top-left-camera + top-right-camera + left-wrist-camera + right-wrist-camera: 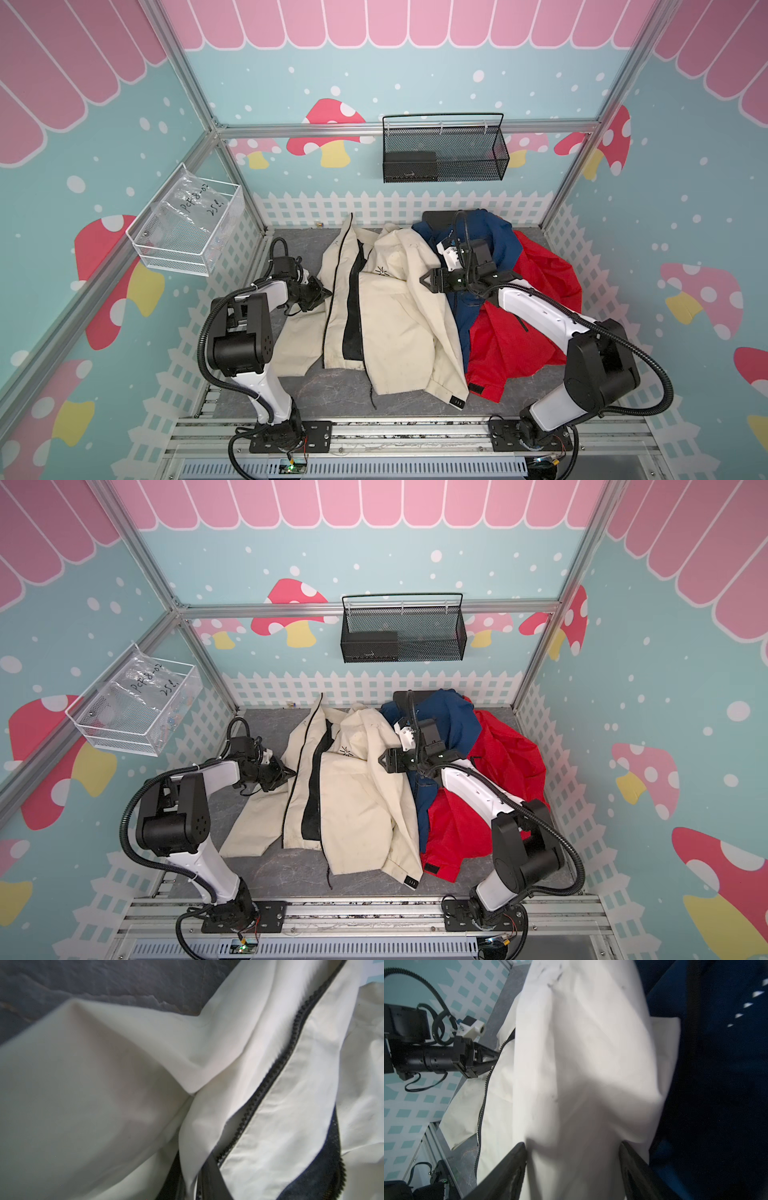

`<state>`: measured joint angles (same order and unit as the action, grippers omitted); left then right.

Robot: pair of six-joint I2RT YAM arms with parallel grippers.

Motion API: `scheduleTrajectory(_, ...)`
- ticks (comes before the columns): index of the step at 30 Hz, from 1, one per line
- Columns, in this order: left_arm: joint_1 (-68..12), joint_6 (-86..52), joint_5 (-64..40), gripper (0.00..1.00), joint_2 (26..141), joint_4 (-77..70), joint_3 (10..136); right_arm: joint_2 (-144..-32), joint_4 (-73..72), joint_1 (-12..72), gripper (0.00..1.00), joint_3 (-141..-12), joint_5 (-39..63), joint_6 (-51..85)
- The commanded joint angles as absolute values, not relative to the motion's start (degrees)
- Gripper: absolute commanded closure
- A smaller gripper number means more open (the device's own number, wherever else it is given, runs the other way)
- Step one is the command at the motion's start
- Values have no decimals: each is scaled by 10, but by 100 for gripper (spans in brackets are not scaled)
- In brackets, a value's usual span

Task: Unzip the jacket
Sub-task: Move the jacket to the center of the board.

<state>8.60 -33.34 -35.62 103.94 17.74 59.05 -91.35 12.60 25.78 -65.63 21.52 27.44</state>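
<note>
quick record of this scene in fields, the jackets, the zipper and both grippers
jacket in work: cream jacket, spread on the gray table
zipper: black zipper already parted, front lying open, black lining showing
left gripper: left gripper shut on the cream jacket's front edge, beside the zipper teeth
right gripper: right gripper jaws apart, a fold of cream fabric between them
other garments: blue jacket and red jacket, piled on the robot's right; the cream jacket overlaps the blue one
</note>
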Motion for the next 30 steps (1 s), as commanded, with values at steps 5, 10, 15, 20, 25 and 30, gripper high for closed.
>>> scheduleTrajectory(5, 98, -325, -362, 100, 1031, 178, 593, -935, 97, 284, 62, -661, 237, 300)
scheduleTrajectory(10, 129, -313, -347, 100, 1001, 207, 599, -965, 99, 314, 85, -697, 235, 304)
scheduleTrajectory(15, 161, -310, -328, 100, 951, 246, 620, -1009, 91, 346, 98, -749, 228, 315)
scheduleTrajectory(20, 224, -296, -304, 100, 921, 302, 660, -1083, 103, 379, 100, -860, 236, 316)
scheduleTrajectory(25, 264, -296, -292, 100, 917, 317, 686, -1177, 106, 408, 100, -985, 222, 332)
scheduleTrajectory(30, 269, -301, -270, 100, 930, 320, 716, -1245, 101, 421, 100, -1101, 202, 355)
